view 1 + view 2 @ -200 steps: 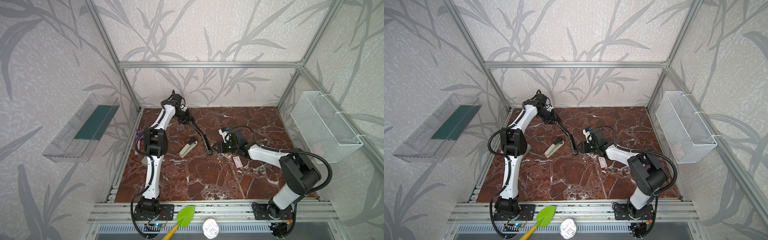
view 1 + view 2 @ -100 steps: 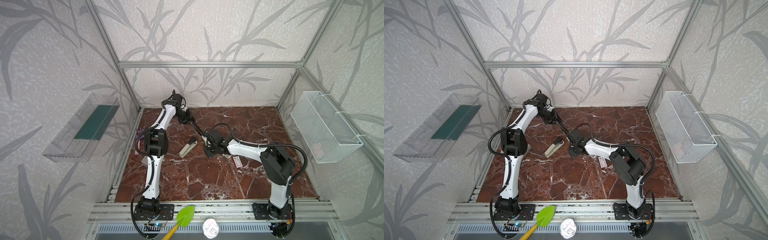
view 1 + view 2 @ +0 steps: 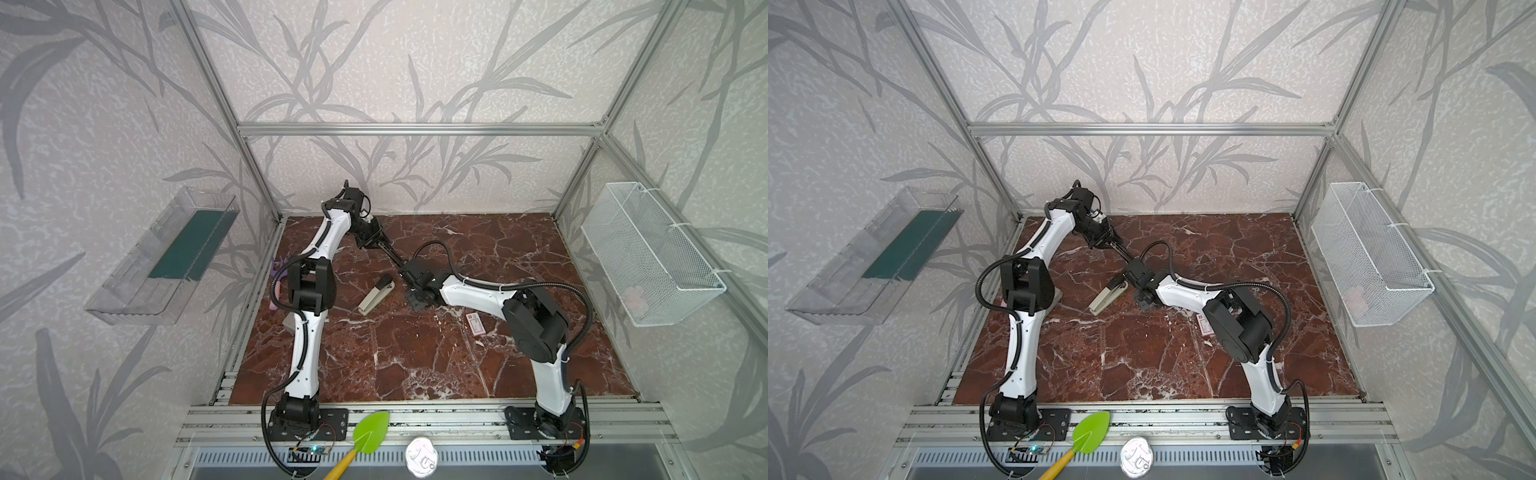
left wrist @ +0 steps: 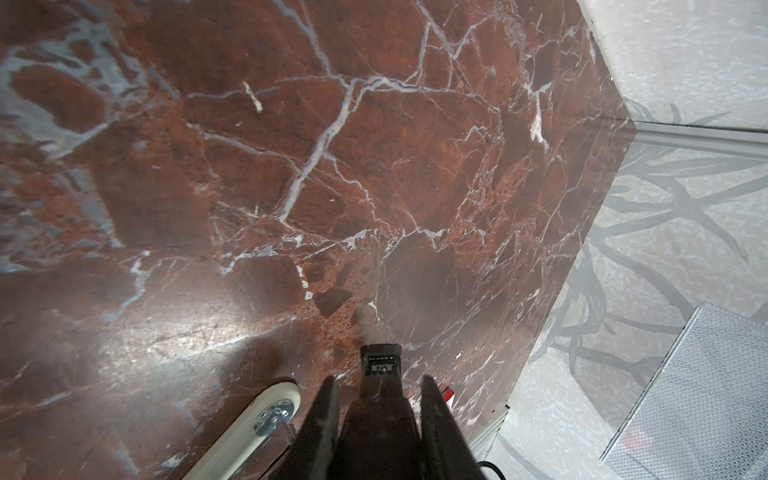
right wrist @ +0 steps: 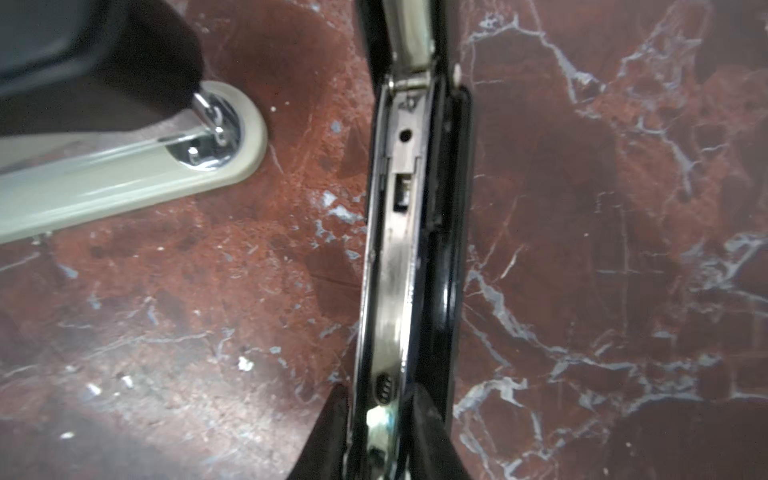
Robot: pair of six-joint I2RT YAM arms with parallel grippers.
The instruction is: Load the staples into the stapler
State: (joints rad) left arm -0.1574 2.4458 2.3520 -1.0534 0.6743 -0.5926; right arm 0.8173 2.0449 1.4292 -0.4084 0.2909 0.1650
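Open stapler (image 5: 451,249), not yet loaded.
The left gripper (image 4: 379,382) and right gripper (image 5: 378,392) each pinch it; its rail (image 5: 395,266) looks bare, and the staples (image 3: 475,323) lie boxed nearby.

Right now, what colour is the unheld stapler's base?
Beige; the base shows best in the right wrist view.

Left arm (image 3: 328,232) reaches rearward, jaws clamped; right arm (image 3: 473,293) stretches toward centre, jaws clamped.

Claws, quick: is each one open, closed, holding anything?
Left claw: closed on the black stapler, its swung-open top.
Right claw: closed on the same stapler's lower part.
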